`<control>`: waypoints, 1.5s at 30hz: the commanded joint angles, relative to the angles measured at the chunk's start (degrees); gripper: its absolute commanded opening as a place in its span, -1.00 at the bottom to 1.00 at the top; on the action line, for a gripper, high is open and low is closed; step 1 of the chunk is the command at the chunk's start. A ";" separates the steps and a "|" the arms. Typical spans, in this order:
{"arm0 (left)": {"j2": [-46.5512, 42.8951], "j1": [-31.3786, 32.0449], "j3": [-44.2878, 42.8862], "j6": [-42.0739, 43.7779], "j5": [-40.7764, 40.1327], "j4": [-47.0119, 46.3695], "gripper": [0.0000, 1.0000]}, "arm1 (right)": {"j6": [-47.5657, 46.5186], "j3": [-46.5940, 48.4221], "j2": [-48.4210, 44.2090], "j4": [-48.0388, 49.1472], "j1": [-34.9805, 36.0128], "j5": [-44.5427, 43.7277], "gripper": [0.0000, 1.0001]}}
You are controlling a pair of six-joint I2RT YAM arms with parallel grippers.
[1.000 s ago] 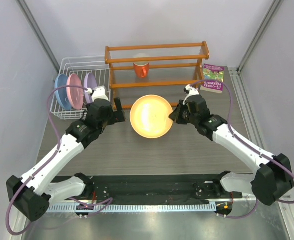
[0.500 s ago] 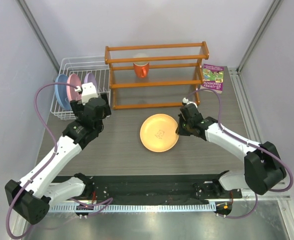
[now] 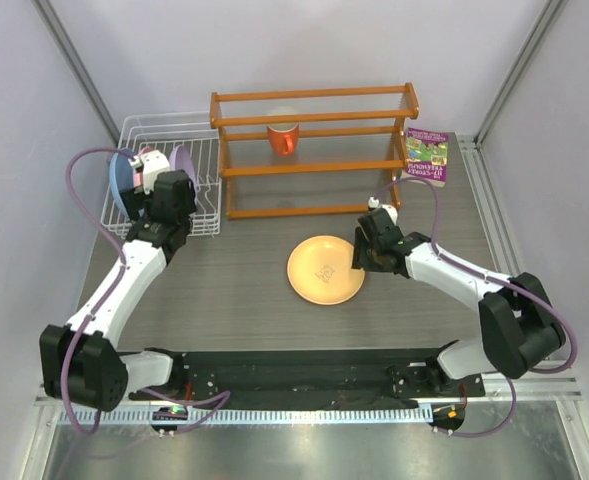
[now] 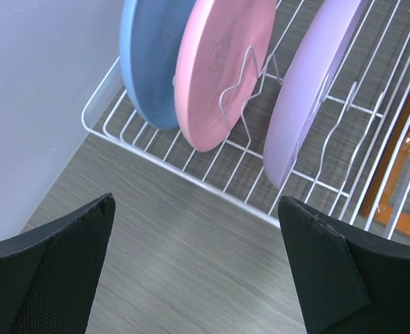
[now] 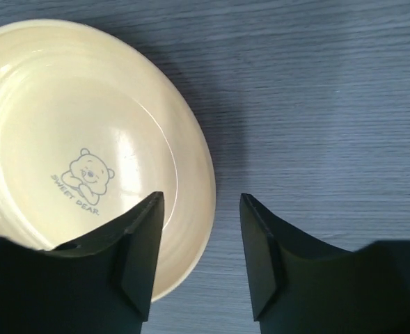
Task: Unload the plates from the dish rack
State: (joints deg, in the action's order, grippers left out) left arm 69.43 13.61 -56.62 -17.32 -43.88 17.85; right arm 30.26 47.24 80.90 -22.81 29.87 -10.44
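While agape, left end effector (image 4: pixel 196 202) before wire-fenced plates (image 4: pixel 211 69); right end effector (image 5: pixel 201 202) parted astride yellow plate (image 5: pixel 86 125).

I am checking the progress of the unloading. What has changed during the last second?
The right gripper lowered the yellow plate flat onto the table and its jaws opened, letting go. The left gripper, jaws open, moved back to the dish rack. The blue plate, pink plate and lilac plate stayed standing in the rack.

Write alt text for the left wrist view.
Standing on edge in the white wire dish rack, left to right: light blue plate, pink plate, lilac plate. The open left gripper frames the bottom corners, above the table.
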 commanded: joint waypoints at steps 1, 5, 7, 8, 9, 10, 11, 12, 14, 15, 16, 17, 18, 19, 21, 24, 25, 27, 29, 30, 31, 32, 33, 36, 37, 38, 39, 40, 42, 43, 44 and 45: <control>3.95 -1.39 -4.98 2.38 1.34 -7.72 0.99 | -0.90 0.83 -3.03 -0.57 -0.16 -5.64 0.10; 11.41 -2.18 -8.94 4.66 1.60 -11.34 0.96 | -2.40 1.71 -5.92 -2.33 -0.25 -8.54 0.12; 14.32 -2.18 -12.18 5.63 1.34 -12.74 0.88 | -3.10 2.15 -6.81 -3.21 -0.25 -9.86 0.18; 17.20 -2.18 -13.15 6.07 1.34 -13.10 0.85 | -3.28 2.24 -7.16 -3.47 -0.34 -10.21 0.22; 18.62 -2.18 -14.30 7.20 1.16 -13.27 0.82 | -3.45 2.33 -8.03 -3.65 -0.25 -10.57 0.22; 19.94 -2.27 -16.48 7.39 0.90 -13.19 0.76 | -3.63 2.50 -8.22 -3.73 -0.51 -10.83 0.23; 21.44 -2.27 -17.11 7.74 0.55 -13.36 0.74 | -3.80 2.59 -8.48 -3.82 -0.51 -10.92 0.24; 23.54 -2.27 -17.73 8.61 -0.24 -13.80 0.71 | -3.81 2.68 -8.57 -3.91 -0.69 -11.18 0.25; 26.01 -2.27 -19.31 9.41 -1.99 -14.67 0.52 | -4.16 3.03 -8.57 -3.82 -1.04 -11.27 0.25; 28.28 -2.18 -19.67 10.37 -4.00 -14.94 0.43 | -4.16 3.20 -8.40 -4.00 -1.21 -11.27 0.25; 29.18 -2.18 -20.54 10.47 -5.33 -15.12 0.32 | -4.24 3.21 -8.13 -3.91 -1.39 -10.92 0.25; 30.23 -2.27 -21.16 10.47 -6.91 -15.03 0.26 | -4.25 3.29 -8.04 -3.91 -1.74 -10.83 0.25; 31.98 -2.18 -21.95 10.99 -8.58 -14.86 0.13 | -4.25 3.21 -7.96 -3.91 -1.92 -10.66 0.25; 32.69 -2.18 -22.39 11.17 -9.46 -14.86 0.06 | -4.33 3.12 -7.61 -4.00 -2.18 -10.40 0.25; 34.36 -2.18 -23.53 11.87 -10.96 -14.60 -0.26 | -4.33 3.03 -7.43 -3.91 -2.62 -10.39 0.25; 34.37 -2.18 -23.97 11.78 -11.32 -13.81 -0.72 | -4.16 2.85 -7.43 -3.91 -2.97 -10.04 0.24; 34.02 -2.01 -24.06 11.52 -11.67 -13.37 -0.82 | -4.16 2.77 -7.51 -3.91 -3.15 -10.04 0.24; 32.88 -1.74 -23.71 11.52 -12.28 -13.36 -0.98 | -3.98 2.59 -7.60 -3.91 -3.32 -9.95 0.24; 31.74 -1.22 -23.62 12.65 -14.73 -13.80 -1.00 | -3.98 2.50 -7.43 -3.91 -3.32 -9.61 0.23; 31.47 -0.78 -23.88 13.19 -15.88 -14.06 -1.00 | -3.98 2.59 -7.34 -3.91 -3.41 -9.34 0.23; 30.95 -0.60 -23.97 15.10 -18.15 -15.02 -1.00 | -3.98 2.50 -7.25 -3.91 -3.41 -9.08 0.24; 30.68 -0.25 -24.15 16.60 -19.48 -15.90 -1.00 | -3.98 2.50 -7.25 -3.91 -3.41 -8.90 0.24; 30.42 0.45 -24.15 18.10 -20.62 -16.87 -1.00 | -3.98 2.50 -7.25 -3.91 -3.41 -8.73 0.24; 29.98 2.03 -24.15 27.40 -25.10 -23.01 -1.00 | -3.89 2.15 -7.43 -4.00 -3.41 -8.46 0.24; 29.80 2.39 -24.06 29.52 -25.81 -26.86 -1.00 | -3.89 2.24 -7.51 -3.91 -3.41 -8.46 0.25; 29.71 2.83 -23.72 33.45 -27.21 -28.90 -1.00 | -3.89 2.24 -7.51 -3.91 -3.41 -8.46 0.25; 29.63 3.35 -23.54 34.97 -27.75 -32.14 -1.00 | -3.98 2.15 -7.51 -3.91 -3.41 -8.29 0.24; 29.62 3.44 -23.45 36.03 -28.01 -33.13 -1.00 | -3.98 2.15 -7.51 -3.91 -3.50 -8.37 0.25; 29.80 3.53 -23.80 38.23 -29.41 -34.36 -1.00 | -3.98 1.98 -7.69 -3.91 -3.33 -8.11 0.25; 29.80 3.71 -23.89 39.28 -30.29 -34.89 -1.00 | -3.98 1.97 -7.86 -3.91 -3.50 -8.11 0.25; 29.63 3.71 -24.06 40.34 -31.08 -35.42 -1.00 | -3.89 1.71 -7.95 -4.00 -3.41 -8.11 0.25; 28.93 4.14 -23.98 42.79 -32.75 -37.16 -1.00 | -3.98 1.80 -8.56 -4.00 -3.41 -8.11 0.25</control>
State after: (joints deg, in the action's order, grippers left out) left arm 101.69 17.56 -78.72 16.53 -67.94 -9.41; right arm 26.70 48.36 73.76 -27.11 26.76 -18.70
